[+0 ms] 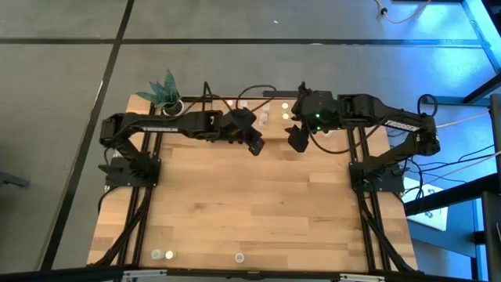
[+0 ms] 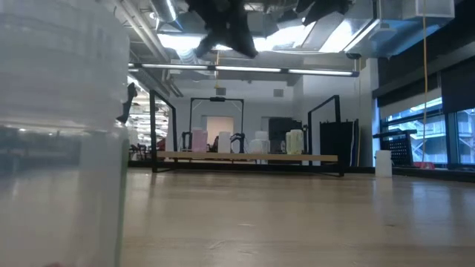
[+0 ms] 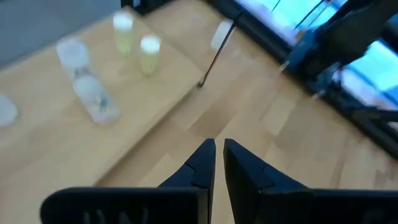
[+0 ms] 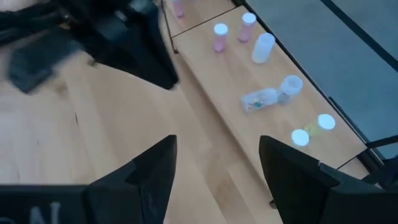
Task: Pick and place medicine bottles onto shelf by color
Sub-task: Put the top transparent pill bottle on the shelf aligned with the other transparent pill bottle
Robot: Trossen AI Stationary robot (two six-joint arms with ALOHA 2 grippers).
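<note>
The shelf (image 1: 274, 100) stands at the table's far edge, a light-wood board (image 3: 56, 143) with thin black posts. On it rest small medicine bottles: two yellow-green-topped ones (image 3: 149, 53) stand upright, a clear one (image 3: 96, 99) lies on its side, and pink ones (image 4: 220, 36) stand farther along. My left gripper (image 3: 219, 155) hangs shut and holds nothing, above the table just in front of the shelf. My right gripper (image 4: 214, 162) hovers open beside it, also in front of the shelf. More bottles (image 1: 162, 254) stand by the table's near edge.
A potted green plant (image 1: 167, 94) sits at the far left corner, beside the shelf. One bottle (image 2: 59, 133) stands right in front of the low camera and fills that view's left side. Bare tabletop (image 1: 250, 204) stretches between the shelf and the near edge.
</note>
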